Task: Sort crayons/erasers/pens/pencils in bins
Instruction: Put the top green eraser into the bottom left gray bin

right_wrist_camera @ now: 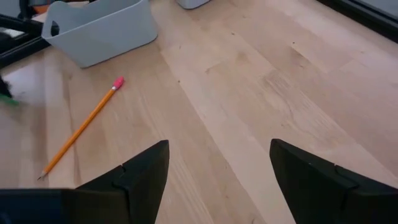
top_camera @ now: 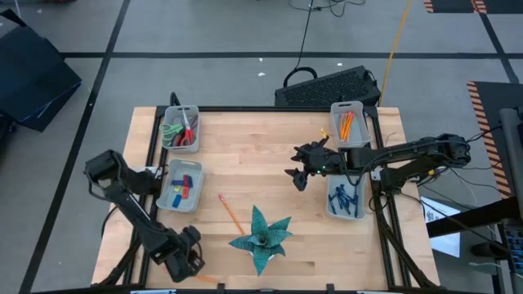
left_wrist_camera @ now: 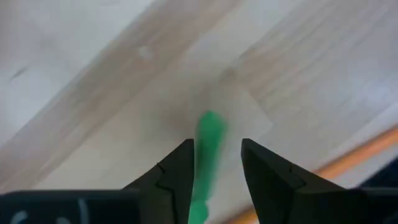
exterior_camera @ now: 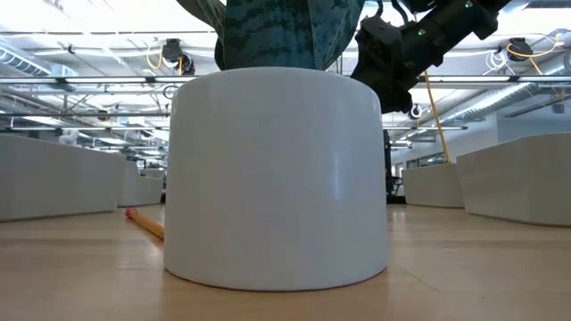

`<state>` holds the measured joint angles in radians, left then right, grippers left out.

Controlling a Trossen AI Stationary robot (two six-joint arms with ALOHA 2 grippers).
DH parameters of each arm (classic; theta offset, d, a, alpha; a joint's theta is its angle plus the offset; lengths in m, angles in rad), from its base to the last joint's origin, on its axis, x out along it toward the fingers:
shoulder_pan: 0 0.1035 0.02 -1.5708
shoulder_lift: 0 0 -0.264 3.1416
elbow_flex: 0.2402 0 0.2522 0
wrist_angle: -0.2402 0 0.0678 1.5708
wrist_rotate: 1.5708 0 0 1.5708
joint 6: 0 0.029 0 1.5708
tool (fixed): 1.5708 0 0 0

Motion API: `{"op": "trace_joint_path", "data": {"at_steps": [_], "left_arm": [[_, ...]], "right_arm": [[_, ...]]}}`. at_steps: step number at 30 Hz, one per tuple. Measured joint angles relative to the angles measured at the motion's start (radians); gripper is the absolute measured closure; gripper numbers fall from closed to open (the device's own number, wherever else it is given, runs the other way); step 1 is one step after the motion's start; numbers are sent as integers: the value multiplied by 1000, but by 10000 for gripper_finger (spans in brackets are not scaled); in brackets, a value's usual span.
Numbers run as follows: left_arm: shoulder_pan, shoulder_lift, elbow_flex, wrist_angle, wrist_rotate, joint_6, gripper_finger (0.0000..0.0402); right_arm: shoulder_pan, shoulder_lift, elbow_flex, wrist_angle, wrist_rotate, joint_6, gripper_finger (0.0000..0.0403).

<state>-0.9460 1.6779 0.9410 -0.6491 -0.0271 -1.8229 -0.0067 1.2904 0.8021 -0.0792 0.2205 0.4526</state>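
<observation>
Currently you are mid-sort: the four bins (top_camera: 181, 128) are partly filled. Your right gripper (top_camera: 301, 174), fingers spread and empty, hovers mid-table. Next, lower your left gripper (left_wrist_camera: 216, 163), which straddles a green crayon (left_wrist_camera: 208, 140).

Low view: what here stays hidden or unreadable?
- Low view: white pot blocks the middle of the view; bins on both sides, table and a pencil end show.
- Left wrist view: green stick between the left pincer fingers is blurred; contact unclear.
- High view: blue bin contents too small to count.
</observation>
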Motion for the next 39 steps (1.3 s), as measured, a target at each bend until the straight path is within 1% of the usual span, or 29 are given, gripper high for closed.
{"op": "trace_joint_path", "data": {"at_steps": [5,8,11,14,22,26,29,36,39], "left_arm": [[1,75,25,-4,18,36,261],[3,92,26,-7,30,29,253],[7,93,25,-8,38,15,256],[12,94,24,-11,46,5,275],[16,94,22,-19,53,-11,351],[17,90,21,-25,57,-15,358],[17,86,19,-24,60,-18,337],[18,86,18,6,79,-46,249],[18,86,19,-4,99,-62,234]], "right_arm": [[0,0,0,-1,18,4,133],[0,0,0,0,16,8,133],[0,0,0,0,15,8,133],[0,0,0,0,15,18,133],[2,0,0,0,14,34,133],[2,0,0,0,14,34,133],[2,0,0,0,14,34,133],[2,0,0,0,14,34,133],[2,0,0,0,14,34,133]]}}
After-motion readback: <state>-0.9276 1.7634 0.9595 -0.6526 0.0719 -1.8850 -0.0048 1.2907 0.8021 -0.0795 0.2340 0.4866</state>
